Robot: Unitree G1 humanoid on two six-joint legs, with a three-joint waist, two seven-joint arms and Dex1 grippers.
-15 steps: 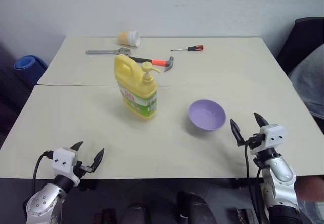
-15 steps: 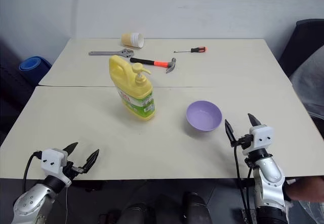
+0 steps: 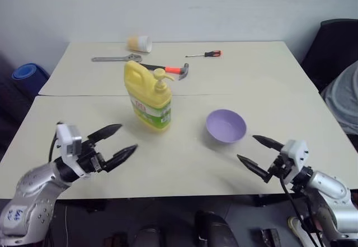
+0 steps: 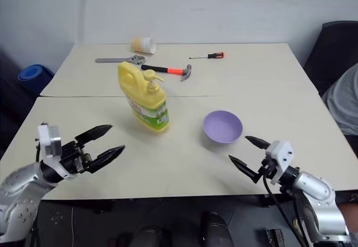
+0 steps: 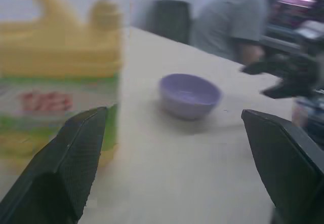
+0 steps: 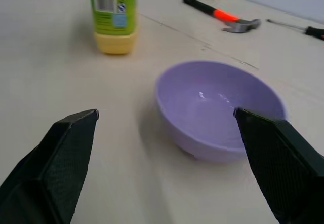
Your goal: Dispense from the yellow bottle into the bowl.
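The yellow bottle [image 3: 150,99] stands upright mid-table, its pump top facing right and its green label low on the body. To its right rests the lavender bowl [image 3: 226,126], which looks empty in the right wrist view [image 6: 217,107]. My left gripper [image 3: 127,137] hovers open over the table's front left, pointing at the bottle from a short way off. My right gripper [image 3: 246,148] is open just in front of and right of the bowl, aimed at it without touching. The left wrist view has the bottle [image 5: 55,72] close and the bowl [image 5: 189,93] beyond.
On the far half of the table [image 3: 184,163] lie a hammer [image 3: 168,68], a wrench [image 3: 114,58], a screwdriver [image 3: 204,53] and a tipped pale yellow cup [image 3: 140,43]. A person in grey [image 3: 342,99] sits by a black chair [image 3: 330,46] at the right.
Both arms have lifted from the table's front edge and swung inward, the left toward the bottle, the right toward the bowl. Both grippers stay open. Bottle and bowl have not moved.
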